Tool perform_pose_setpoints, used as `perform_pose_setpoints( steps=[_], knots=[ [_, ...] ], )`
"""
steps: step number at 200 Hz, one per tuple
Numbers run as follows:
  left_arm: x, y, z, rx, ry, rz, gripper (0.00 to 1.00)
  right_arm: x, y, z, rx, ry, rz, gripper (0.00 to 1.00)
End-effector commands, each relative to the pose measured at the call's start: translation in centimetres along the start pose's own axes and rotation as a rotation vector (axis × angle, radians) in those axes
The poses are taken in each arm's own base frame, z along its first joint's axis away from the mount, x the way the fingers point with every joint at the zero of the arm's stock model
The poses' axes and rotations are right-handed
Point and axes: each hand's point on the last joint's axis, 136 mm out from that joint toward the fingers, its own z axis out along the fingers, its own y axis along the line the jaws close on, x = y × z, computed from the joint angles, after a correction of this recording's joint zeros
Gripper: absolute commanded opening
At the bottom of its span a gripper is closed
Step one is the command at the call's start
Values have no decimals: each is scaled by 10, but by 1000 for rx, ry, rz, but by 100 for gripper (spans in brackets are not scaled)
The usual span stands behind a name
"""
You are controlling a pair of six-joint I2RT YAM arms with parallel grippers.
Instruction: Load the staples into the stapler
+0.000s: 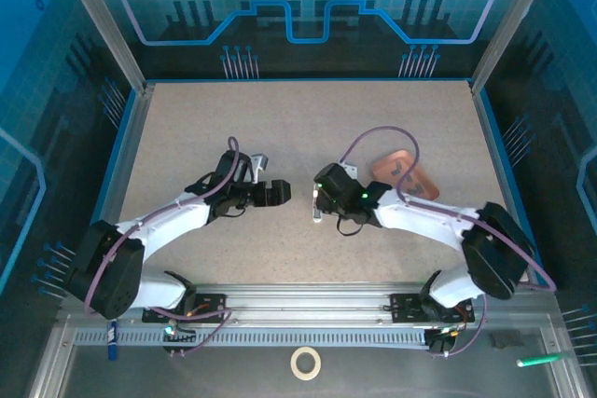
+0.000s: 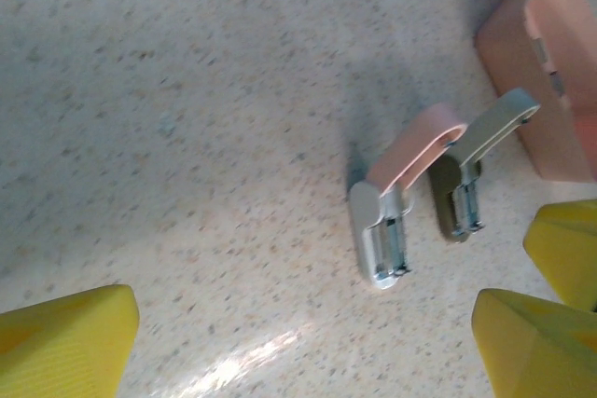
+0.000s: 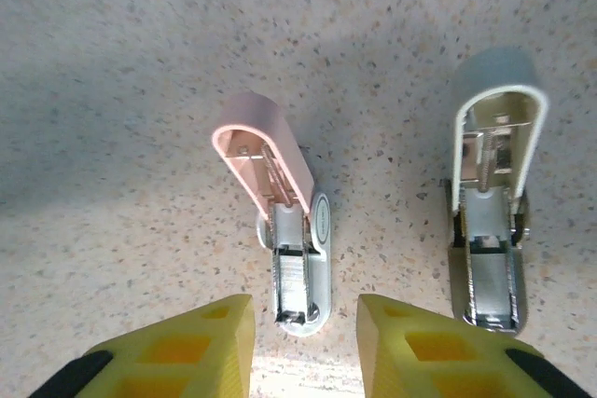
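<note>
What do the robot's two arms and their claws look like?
Both arms have white tube-like links and bulky black joints. A thin purple cable loops along each. The left claw and right claw are black, with bright yellow wedge-shaped fingers. A green light glows at the right wrist.

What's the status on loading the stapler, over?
Left hand open, empty. Right hand open, above pink stapler, lid up. Grey stapler beside it, also open.
</note>
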Motion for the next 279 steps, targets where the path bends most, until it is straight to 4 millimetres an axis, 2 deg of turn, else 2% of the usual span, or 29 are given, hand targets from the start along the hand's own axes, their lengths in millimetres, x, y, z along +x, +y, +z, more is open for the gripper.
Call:
perform_pose_setpoints(
  steps=[1,17,53,107,136,155,186,214,279],
  knots=[
    [-20,-30,3,103,-10,54,93,-2,-9,-10,-18,-47,-4,37],
    [-32,-39,9,124,-13,76,92,-3,-15,-18,-46,-70,13,38],
    [-46,-56,39,187,44,85,89,-6,-27,-30,-131,-107,64,40],
    [-46,-80,85,287,132,150,82,-4,-40,-37,-166,-112,81,40],
    [-42,-91,101,347,157,220,78,0,-50,-37,-164,-117,99,40],
    [-36,-93,106,383,163,312,74,2,-55,-38,-166,-121,112,40],
    [-23,-91,108,419,196,394,73,3,-62,-41,-167,-132,125,40],
    [-17,-93,108,456,215,410,72,4,-68,-42,-165,-138,134,40],
    [-4,-97,109,513,242,449,69,5,-66,-42,-178,-134,138,40]
  ],
)
